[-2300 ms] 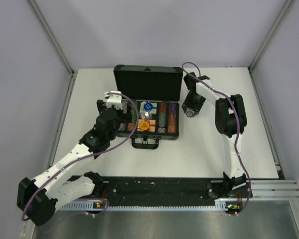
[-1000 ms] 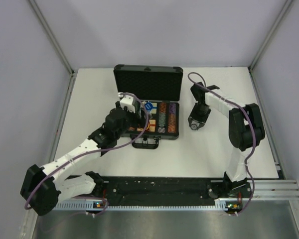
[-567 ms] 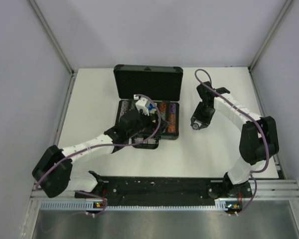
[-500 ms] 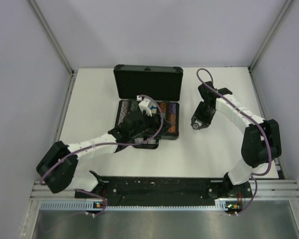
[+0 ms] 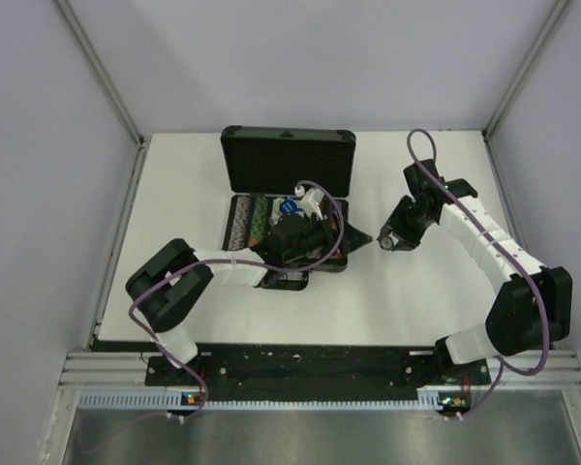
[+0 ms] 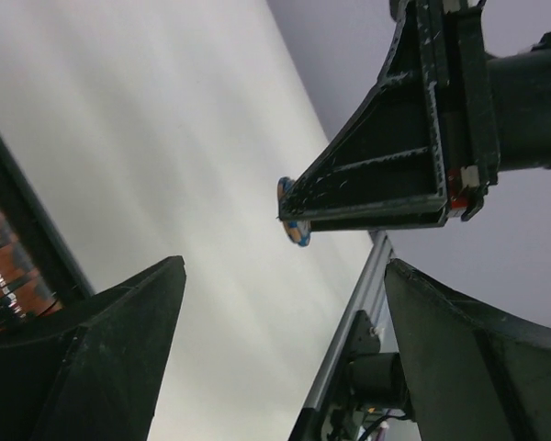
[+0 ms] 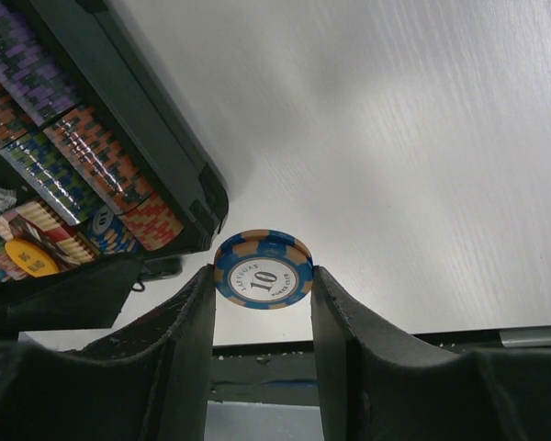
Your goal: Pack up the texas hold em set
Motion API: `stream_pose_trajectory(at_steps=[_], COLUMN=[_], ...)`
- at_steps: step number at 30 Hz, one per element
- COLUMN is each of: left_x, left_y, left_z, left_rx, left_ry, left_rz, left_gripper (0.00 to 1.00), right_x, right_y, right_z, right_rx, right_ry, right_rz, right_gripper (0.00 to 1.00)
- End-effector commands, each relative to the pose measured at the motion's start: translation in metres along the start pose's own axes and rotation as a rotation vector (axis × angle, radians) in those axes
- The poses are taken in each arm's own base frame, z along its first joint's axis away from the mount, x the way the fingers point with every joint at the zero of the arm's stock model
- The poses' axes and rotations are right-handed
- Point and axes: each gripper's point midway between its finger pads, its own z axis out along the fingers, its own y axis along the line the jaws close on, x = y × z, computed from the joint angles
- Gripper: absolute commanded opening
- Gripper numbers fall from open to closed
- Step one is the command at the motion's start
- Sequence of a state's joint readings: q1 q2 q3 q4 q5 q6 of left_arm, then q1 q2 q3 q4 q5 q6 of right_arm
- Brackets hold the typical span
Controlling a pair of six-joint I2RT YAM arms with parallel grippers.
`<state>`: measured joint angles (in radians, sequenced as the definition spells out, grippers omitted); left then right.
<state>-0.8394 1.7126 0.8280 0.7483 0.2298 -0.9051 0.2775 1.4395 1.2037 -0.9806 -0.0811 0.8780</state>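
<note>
**Chip hand-over beside the open case, centre of the top view.**
The right gripper point(image 7: 263, 276) clamps one blue-and-orange chip point(image 7: 263, 269) by its rim, just right of the case point(image 5: 289, 160). The left gripper point(image 5: 354, 236) stands wide open and empty, facing it. Recommended: seat the left jaws across the free rim before the right releases. Count: one case, one loose chip, one yellow button point(image 7: 29, 257); the stored rows are partly hidden.

Top camera is looking steeply down from high behind the near edge, covering the whole white table point(image 5: 397, 300) and the open black rectangular hard case point(image 5: 289, 160). Left wrist camera is peering low across the table, rightward. Right wrist camera is looking down, close, at the case's right edge. Both wrist views are sharing the blue-and-orange round chip point(image 7: 264, 269).
</note>
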Motion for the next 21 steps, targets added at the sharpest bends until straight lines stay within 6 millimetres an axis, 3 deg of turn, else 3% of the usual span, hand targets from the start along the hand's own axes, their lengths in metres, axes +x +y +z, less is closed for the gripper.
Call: stream_pose_trajectory(at_steps=[1, 6, 14, 21], left_x=[-0.017, -0.002, 0.009, 0.003], left_y=[-0.044, -0.049, -0.044, -0.049], left_z=[0.014, 0.022, 0.025, 0.043], left_rx=[0.174, 0.195, 0.176, 0.172], left_ry=[-0.050, -0.018, -0.030, -0.036], left_rz=[-0.096, -0.105, -0.071, -0.113], left_gripper=[0.91, 0.80, 0.79, 0.62], right_x=[-0.002, -0.005, -0.007, -0.005], right_y=[0.006, 0.012, 0.023, 0.027], right_z=[-0.016, -0.019, -0.017, -0.020], right_rx=[-0.056, -0.086, -0.121, -0.144], right_ry=[-0.021, -0.022, 0.002, 0.017], right_rz=[0.042, 0.064, 0.080, 0.093], right_gripper=[0.12, 0.12, 0.12, 0.12])
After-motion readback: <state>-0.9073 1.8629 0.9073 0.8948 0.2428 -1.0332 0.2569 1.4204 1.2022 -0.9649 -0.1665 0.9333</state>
